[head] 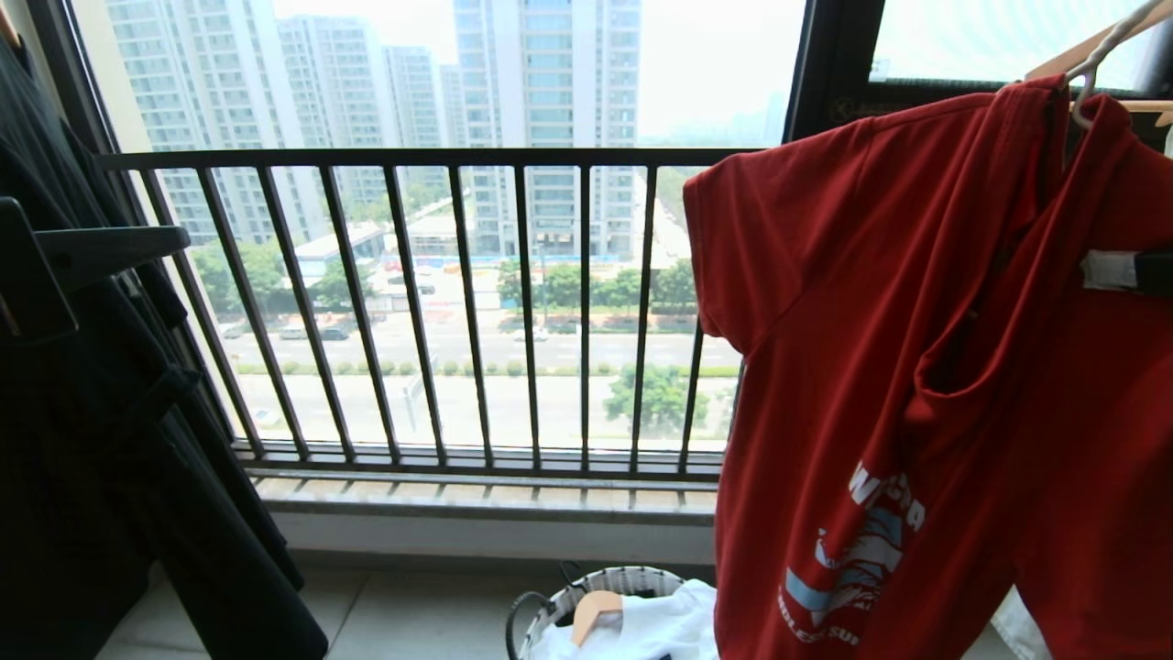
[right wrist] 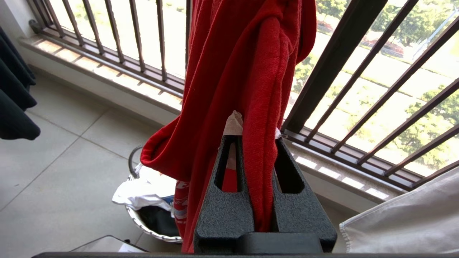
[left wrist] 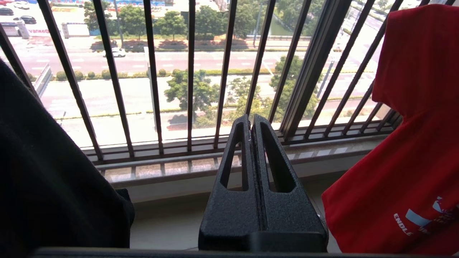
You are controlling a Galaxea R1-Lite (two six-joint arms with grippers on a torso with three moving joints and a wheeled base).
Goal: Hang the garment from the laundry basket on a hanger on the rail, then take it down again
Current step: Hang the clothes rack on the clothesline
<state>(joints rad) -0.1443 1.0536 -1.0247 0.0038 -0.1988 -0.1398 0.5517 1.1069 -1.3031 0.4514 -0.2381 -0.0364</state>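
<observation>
The red garment (head: 916, 302) hangs at the right on the thin white wire hanger, whose hook (head: 1092, 69) shows above the collar. My right gripper (right wrist: 256, 138) is shut on a bunched fold of the garment (right wrist: 247, 71); in the head view it (head: 1113, 271) reaches in from the right edge. My left gripper (left wrist: 251, 120) is shut and empty, pointing at the window bars, left of the garment (left wrist: 412, 143); in the head view it (head: 179, 243) is at the far left. The laundry basket (head: 632, 580) stands on the floor below. The rail is out of view.
A black garment (head: 101, 440) hangs at the left, beside my left arm. The dark barred window railing (head: 458, 302) runs close behind. The basket (right wrist: 143, 220) holds a white shirt (head: 660, 628) and a wooden hanger (head: 596, 610). A white cloth (right wrist: 405, 215) hangs at the right.
</observation>
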